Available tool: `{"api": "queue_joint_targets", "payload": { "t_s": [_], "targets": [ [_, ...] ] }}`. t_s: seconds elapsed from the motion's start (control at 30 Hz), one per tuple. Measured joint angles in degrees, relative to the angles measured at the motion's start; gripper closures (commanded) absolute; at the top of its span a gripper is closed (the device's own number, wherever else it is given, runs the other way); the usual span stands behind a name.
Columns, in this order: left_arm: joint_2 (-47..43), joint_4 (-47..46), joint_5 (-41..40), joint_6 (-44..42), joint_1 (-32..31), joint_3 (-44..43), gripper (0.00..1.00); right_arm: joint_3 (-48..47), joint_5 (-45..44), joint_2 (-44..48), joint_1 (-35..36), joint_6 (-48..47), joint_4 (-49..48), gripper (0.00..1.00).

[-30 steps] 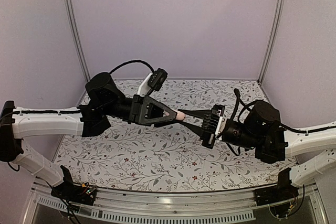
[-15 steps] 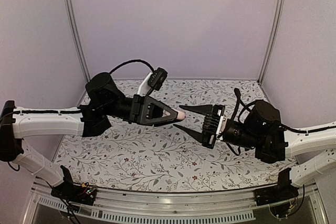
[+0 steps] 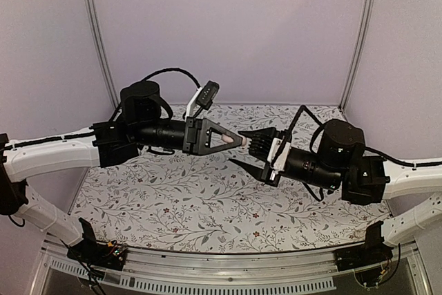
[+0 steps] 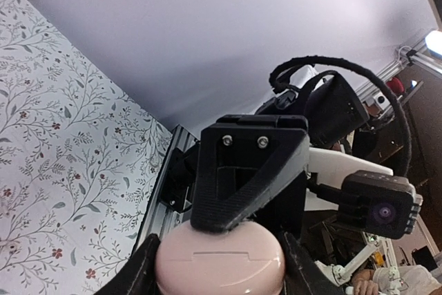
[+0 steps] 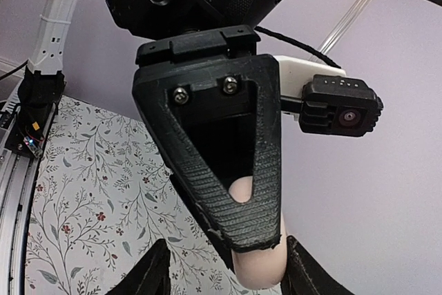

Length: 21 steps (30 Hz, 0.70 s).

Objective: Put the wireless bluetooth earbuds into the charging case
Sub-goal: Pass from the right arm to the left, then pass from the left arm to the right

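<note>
My left gripper (image 3: 238,140) is held in the air over the middle of the table, shut on the charging case (image 3: 231,140). The case is a pale pink pebble (image 4: 219,265) with its lid seam closed. My right gripper (image 3: 243,148) faces it from the right, open, with one finger above and one below the left gripper's tip. In the left wrist view, one right finger (image 4: 242,177) rests its tip against the case's top. In the right wrist view the case (image 5: 261,267) shows behind a ribbed left finger (image 5: 228,170). The earbuds are out of view.
The table (image 3: 173,191) has a floral cloth and lies well below both grippers. Plain purple walls with metal posts (image 3: 97,32) close the back and sides. A metal rail (image 3: 221,267) runs along the near edge by the arm bases.
My right gripper has gone from shut to open, its fingers now straddling the left gripper's tip. Both arms have shifted a little, and the left wrist has rolled, still holding the case.
</note>
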<state>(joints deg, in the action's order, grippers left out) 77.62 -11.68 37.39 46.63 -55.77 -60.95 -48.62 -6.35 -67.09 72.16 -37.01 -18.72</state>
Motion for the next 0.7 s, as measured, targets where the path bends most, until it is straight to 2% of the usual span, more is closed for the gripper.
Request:
{"api": "queue_joint_targets", "payload": {
  "t_s": [0.23,0.47,0.7],
  "targets": [
    [0.31,7.43,-3.69,-2.03,0.00,-1.01,0.74,-1.99,-6.10,-0.46,0.98,-0.22,7.87,0.58],
    [0.81,10.56,-5.25,-2.54,0.00,-1.92,0.75,-4.28,-9.73,-2.86,1.40,-1.07,10.32,0.71],
    [1.60,11.74,-5.75,-2.80,0.00,-2.08,0.75,-4.35,-11.61,-3.52,1.40,-1.40,10.99,0.76]
  ]
}}
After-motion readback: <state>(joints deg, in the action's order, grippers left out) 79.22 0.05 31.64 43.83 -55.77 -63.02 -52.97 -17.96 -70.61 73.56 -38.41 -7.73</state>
